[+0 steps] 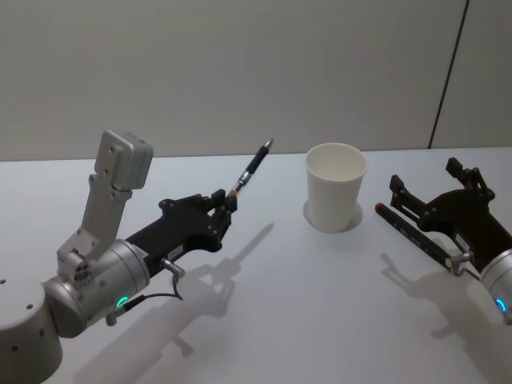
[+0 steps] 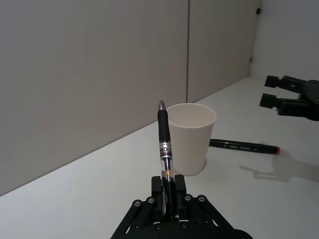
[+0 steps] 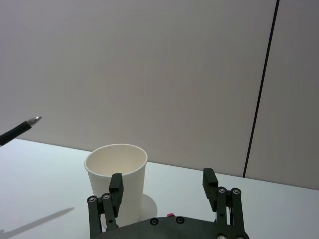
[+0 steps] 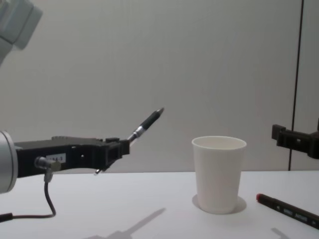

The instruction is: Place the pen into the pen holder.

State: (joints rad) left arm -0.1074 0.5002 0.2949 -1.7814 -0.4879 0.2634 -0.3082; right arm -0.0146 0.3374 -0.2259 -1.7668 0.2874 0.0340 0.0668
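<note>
Pinched low on its barrel in the left gripper [image 1: 226, 206], clear of the table [image 1: 320, 320]: the pen [image 1: 252, 170], slanting up toward the paper cup [image 1: 335, 188] but short of its rim. Picked up, seemingly; yet to be carried over the mouth, tipped down and released. Across the cup, spread wide and idle: the right gripper [image 1: 426, 178], above a second pen [image 1: 412, 234] lying flat.

print on pen [image 2: 165, 148], white print on marker [image 2: 242, 147], neither legible
</note>
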